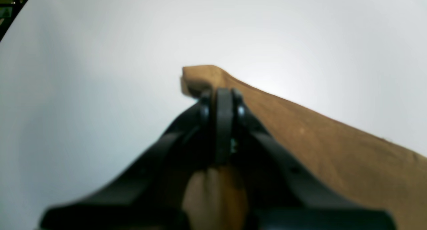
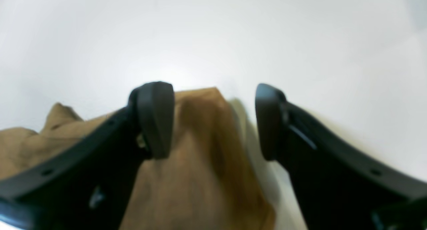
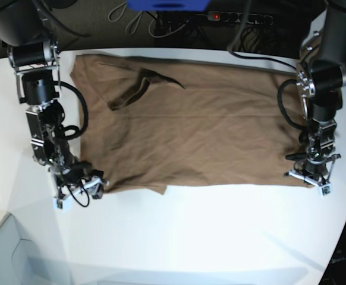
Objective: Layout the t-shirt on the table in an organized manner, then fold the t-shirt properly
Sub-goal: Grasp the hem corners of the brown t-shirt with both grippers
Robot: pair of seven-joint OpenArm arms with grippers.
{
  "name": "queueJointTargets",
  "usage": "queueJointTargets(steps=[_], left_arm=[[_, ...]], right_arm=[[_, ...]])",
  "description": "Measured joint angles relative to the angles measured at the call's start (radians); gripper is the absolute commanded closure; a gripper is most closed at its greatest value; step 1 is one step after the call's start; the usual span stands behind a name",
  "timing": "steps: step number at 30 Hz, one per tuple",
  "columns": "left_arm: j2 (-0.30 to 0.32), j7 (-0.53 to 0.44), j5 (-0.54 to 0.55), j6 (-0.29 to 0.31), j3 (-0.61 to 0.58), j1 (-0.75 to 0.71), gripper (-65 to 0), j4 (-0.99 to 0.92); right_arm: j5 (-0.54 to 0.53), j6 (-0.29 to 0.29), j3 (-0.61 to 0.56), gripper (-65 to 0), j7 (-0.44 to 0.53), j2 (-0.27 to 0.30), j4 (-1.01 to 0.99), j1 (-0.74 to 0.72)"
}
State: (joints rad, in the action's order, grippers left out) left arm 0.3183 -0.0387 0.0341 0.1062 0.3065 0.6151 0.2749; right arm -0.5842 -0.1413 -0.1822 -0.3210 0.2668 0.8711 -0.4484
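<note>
The brown t-shirt [image 3: 191,130] lies spread out on the white table [image 3: 208,231], with one sleeve [image 3: 131,92] folded over onto the body near the back left. On the right side of the base view, my left gripper [image 3: 308,174] sits at the shirt's front right corner. The left wrist view shows this left gripper [image 1: 222,98] shut on a fold of the t-shirt [image 1: 333,146]. My right gripper [image 3: 84,187] is at the front left corner. In its wrist view the right gripper [image 2: 213,121] stands open with a bunched corner of the t-shirt [image 2: 200,150] between its fingers [image 2: 155,120].
Black cables and a power strip [image 3: 238,18] run along the table's back edge. A blue object [image 3: 167,5] is at the top. The table's curved edge [image 1: 10,23] shows at the upper left of the left wrist view. A grey surface [image 3: 0,249] lies beyond the front left corner.
</note>
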Motion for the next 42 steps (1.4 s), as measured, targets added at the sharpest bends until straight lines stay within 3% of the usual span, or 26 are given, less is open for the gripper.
queueJointTargets(steps=[9,12,19,26,37,42], left_arm=[[-0.015,-0.007,0.000,-0.005,0.000,0.000,-0.3,0.000],[-0.017,-0.008,0.000,-0.005,0.000,0.000,-0.3,0.000],[-0.017,-0.011,0.000,-0.005,0.000,0.000,-0.3,0.000],[-0.019,0.013,0.002,-0.005,0.006,-0.003,-0.3,0.026],[-0.029,0.042,0.162,-0.003,0.000,-0.225,-0.3,0.415],[-0.029,0.164,0.211,-0.001,0.002,-0.261,-0.3,0.527]], right_arm=[[0.000,-0.001,-0.021,-36.4,-0.004,-0.003,0.004,0.029],[-0.001,-0.001,-0.021,-27.8,0.003,-0.004,0.004,0.026],[-0.002,-0.001,-0.021,0.0,0.000,-0.004,0.004,0.022],[0.000,0.000,-0.021,0.0,-0.004,-0.003,0.024,0.027],[-0.001,-0.001,-0.015,0.0,0.003,-0.001,0.274,0.148],[0.000,-0.004,0.089,0.0,-0.007,-0.006,0.323,0.212]])
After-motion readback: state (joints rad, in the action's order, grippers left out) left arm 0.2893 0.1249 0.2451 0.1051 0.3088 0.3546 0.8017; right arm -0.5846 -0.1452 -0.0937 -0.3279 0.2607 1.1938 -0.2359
